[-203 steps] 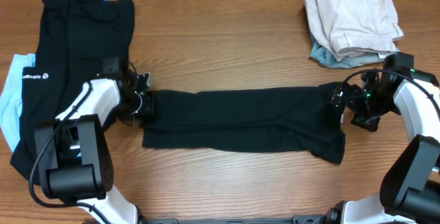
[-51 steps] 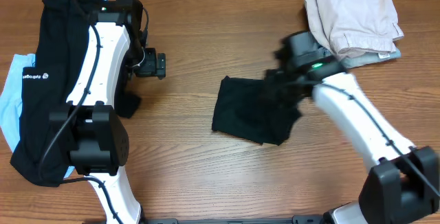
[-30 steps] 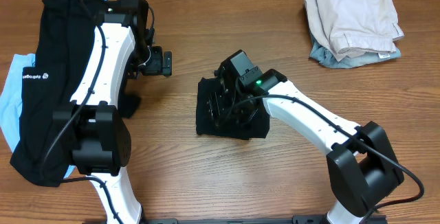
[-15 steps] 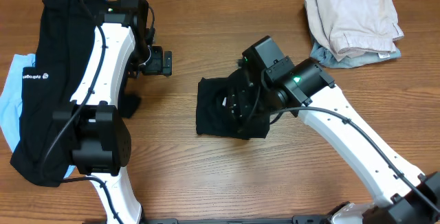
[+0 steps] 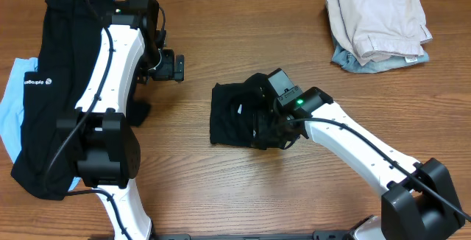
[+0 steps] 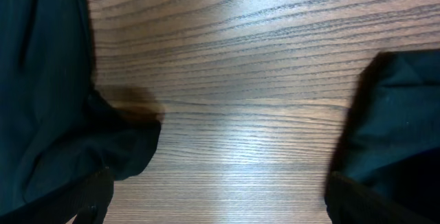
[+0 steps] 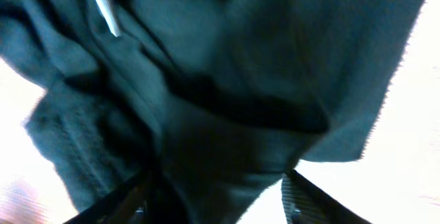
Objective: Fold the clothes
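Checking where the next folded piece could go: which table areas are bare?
Bare table lies along the back between the left gripper and the beige pile, and at the right below that pile. Crowded: the left side under the black clothes, and centre, where the right gripper is on the folded garment.

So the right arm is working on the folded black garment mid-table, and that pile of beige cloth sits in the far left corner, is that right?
Not quite. The overhead view shows the pile of beige cloth in the far right corner of the wooden table, not the left. The right gripper is indeed at the folded black garment mid-table.
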